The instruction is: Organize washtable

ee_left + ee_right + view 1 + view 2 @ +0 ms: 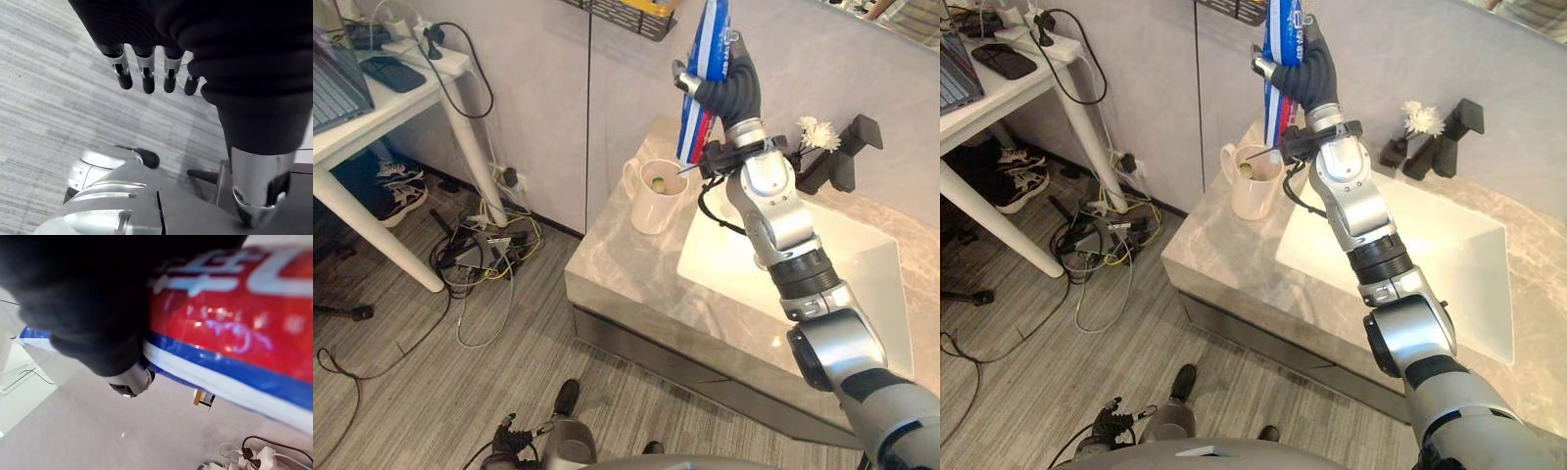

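While the right hand point(729, 83) is raised over the back left corner of the washtable point(626, 264), its fingers are curled tight round a toothpaste tube point(693, 132). The tube stands nearly upright in the grip. Its lower end hangs just above the mouth of the cream mug point(651, 201), and it does not appear to touch the rim.

- Left hand point(148, 78): low at the robot's side, over the grey floor point(44, 98). Fingers straight and relaxed, nothing in them.
- Mug: upright on the stone top, just beside the white basin point(862, 274), handle toward the robot's left. A small greenish item point(658, 180) lies inside; I cannot tell what it is.
- Behind the basin: a black tap point(847, 152) with white flowers point(818, 132) next to it.
- On the wall above the mug: a dark wire shelf point(626, 15).

Progress (judgement): the tube is off the counter but not yet put away, so this step is about half done. The mug directly below looks like the intended place. What is left is to lower the tube into it and let go. The stone top around the mug and the basin carries no other loose items that I can see, so little may be left after that.

Print: the tube is banded blue, white and red. The right wrist view shows large white lettering on the red band, cut off at the edge of the view and not readable as a word. No label is visible on the mug.
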